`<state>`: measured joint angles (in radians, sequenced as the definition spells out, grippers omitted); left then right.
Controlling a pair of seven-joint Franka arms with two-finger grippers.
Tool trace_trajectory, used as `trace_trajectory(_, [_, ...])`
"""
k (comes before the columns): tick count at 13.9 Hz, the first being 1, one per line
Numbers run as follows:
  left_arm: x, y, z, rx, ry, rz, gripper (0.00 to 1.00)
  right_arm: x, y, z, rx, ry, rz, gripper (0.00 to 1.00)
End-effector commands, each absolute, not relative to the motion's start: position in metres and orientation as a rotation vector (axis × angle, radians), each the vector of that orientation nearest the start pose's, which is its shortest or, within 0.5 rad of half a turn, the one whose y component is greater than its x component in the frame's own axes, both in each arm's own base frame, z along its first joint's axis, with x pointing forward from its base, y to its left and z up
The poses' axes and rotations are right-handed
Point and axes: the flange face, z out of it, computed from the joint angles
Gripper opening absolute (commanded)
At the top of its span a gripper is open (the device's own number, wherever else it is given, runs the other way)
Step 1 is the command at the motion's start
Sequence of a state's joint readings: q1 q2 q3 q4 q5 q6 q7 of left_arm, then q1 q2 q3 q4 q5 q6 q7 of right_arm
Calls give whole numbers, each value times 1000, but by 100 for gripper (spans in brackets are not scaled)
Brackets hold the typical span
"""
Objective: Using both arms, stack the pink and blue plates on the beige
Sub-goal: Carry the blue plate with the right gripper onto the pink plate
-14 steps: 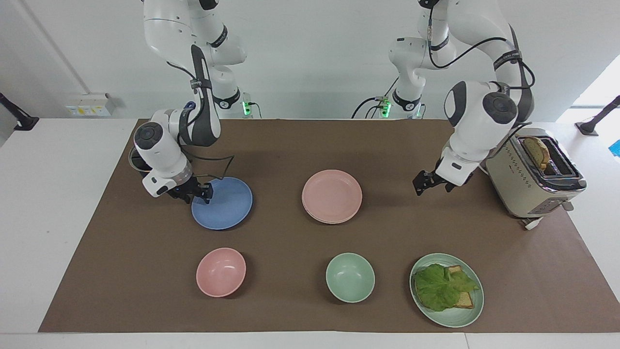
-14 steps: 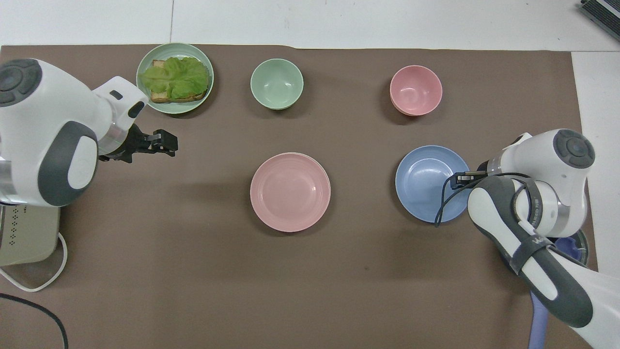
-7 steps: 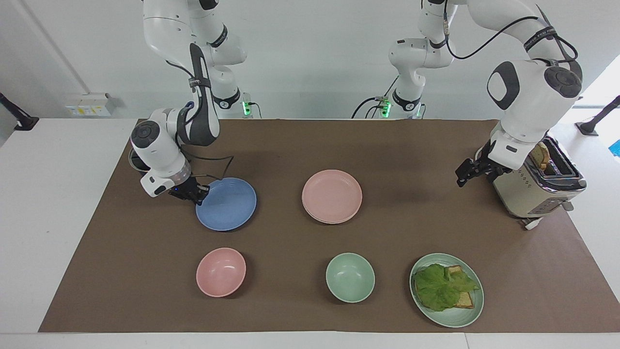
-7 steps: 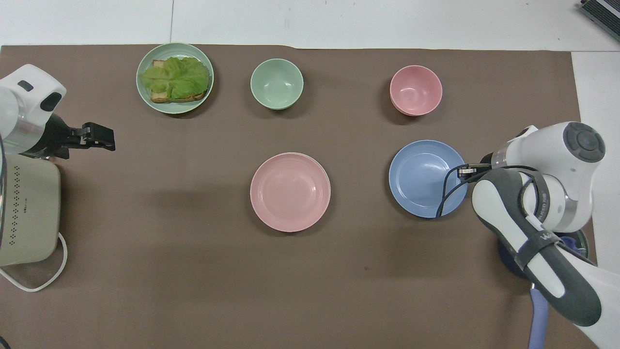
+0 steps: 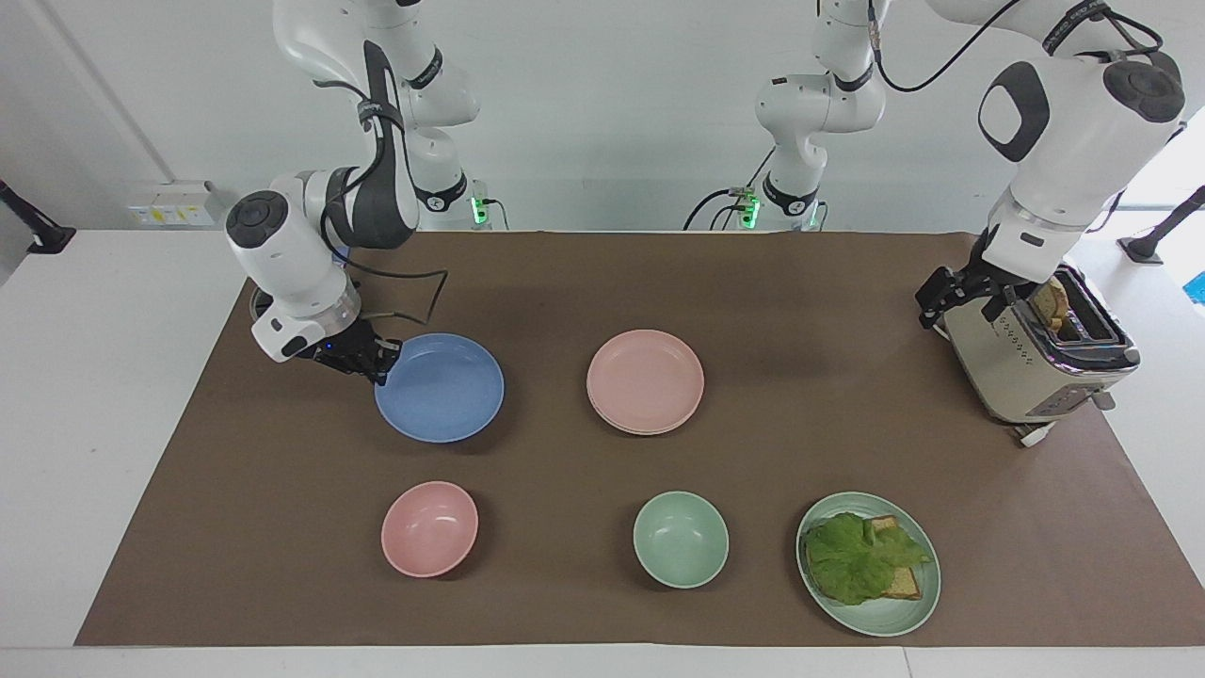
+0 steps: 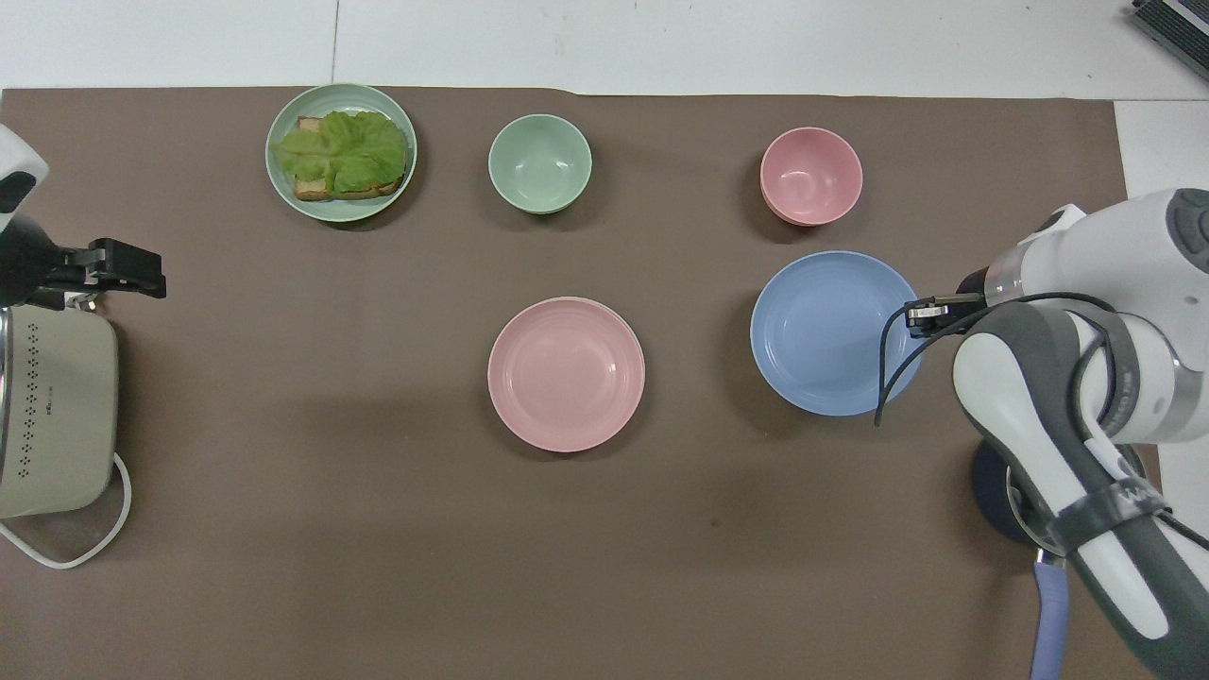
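Observation:
My right gripper point(image 5: 379, 362) point(image 6: 914, 313) is shut on the rim of the blue plate point(image 5: 442, 388) point(image 6: 826, 332), at the plate's edge toward the right arm's end of the table. The plate hangs a little above the mat, with its shadow beneath it. At the middle of the mat the pink plate point(image 5: 645, 379) point(image 6: 566, 372) lies on the beige plate point(image 5: 650, 430), of which only a thin pale rim shows. My left gripper point(image 5: 935, 306) point(image 6: 140, 274) is open and holds nothing, up in the air by the toaster point(image 5: 1026, 372) point(image 6: 57, 416).
A pink bowl point(image 5: 429, 528) point(image 6: 810, 176), a green bowl point(image 5: 680, 540) point(image 6: 539, 162) and a green plate point(image 5: 885, 620) point(image 6: 283, 194) with lettuce and toast stand along the mat's edge farthest from the robots. A dark pot point(image 5: 261, 309) point(image 6: 992, 496) sits under the right arm.
My right gripper has shut on the blue plate's rim and lifted it off the mat. My left arm has risen and drawn back toward the toaster.

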<state>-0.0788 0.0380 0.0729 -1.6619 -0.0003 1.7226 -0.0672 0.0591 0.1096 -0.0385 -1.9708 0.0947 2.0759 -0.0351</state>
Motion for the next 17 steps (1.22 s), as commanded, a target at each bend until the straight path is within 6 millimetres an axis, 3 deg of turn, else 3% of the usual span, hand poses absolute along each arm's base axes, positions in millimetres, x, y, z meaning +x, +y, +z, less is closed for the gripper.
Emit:
trace_trajectory(1, [559, 3, 606, -3123, -86, -51, 100, 575, 47, 440, -3040, -99, -14, 0])
trace_trajectory(8, [552, -1, 615, -3138, -106, -55, 100, 569, 141, 443, -3020, -89, -27, 0])
trace_trajectory(11, [552, 0, 615, -3138, -106, -53, 100, 561, 208, 428, -3001, 23, -52, 0])
trace_trajectory(14, [552, -1, 615, -3138, -94, -53, 100, 566, 269, 414, -2964, 139, -65, 0])
trace_trajectory(15, [552, -2, 615, -3139, -89, -53, 100, 569, 286, 415, -2952, 168, -67, 0])
trace_trajectory(17, [552, -3, 615, -3139, -91, -60, 100, 567, 303, 403, -2949, 177, -59, 0])
